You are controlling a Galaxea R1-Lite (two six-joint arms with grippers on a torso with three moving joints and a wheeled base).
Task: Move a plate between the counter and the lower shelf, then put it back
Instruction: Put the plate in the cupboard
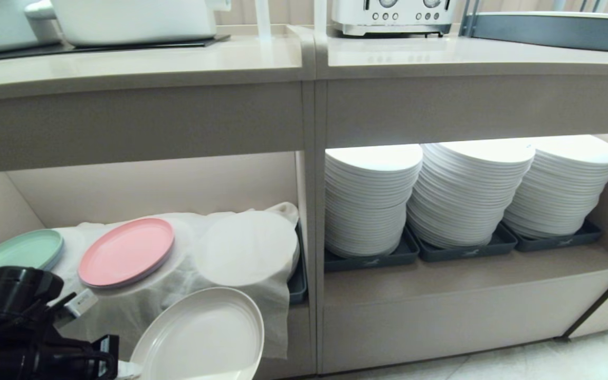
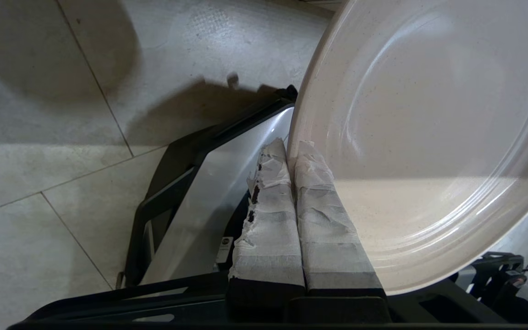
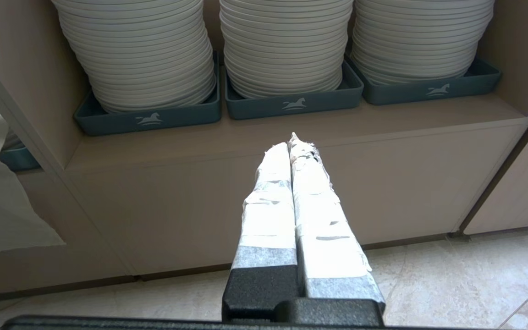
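The left wrist view and the head view both show the left gripper pinching the plate by its rim; head view, lower left, shows the pink plate behind.

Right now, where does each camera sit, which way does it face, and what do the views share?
Head view: up on the head, looking forward and down at the counter and lower shelf; the left arm shows at lower left.
Left wrist view: behind the left tool, facing the floor; its taped fingers pinch the rim of the plate.
Right wrist view: behind the right tool, shut and empty, facing the white plate stacks.
Shared: the plate in head and left wrist; the stacks in head and right wrist.
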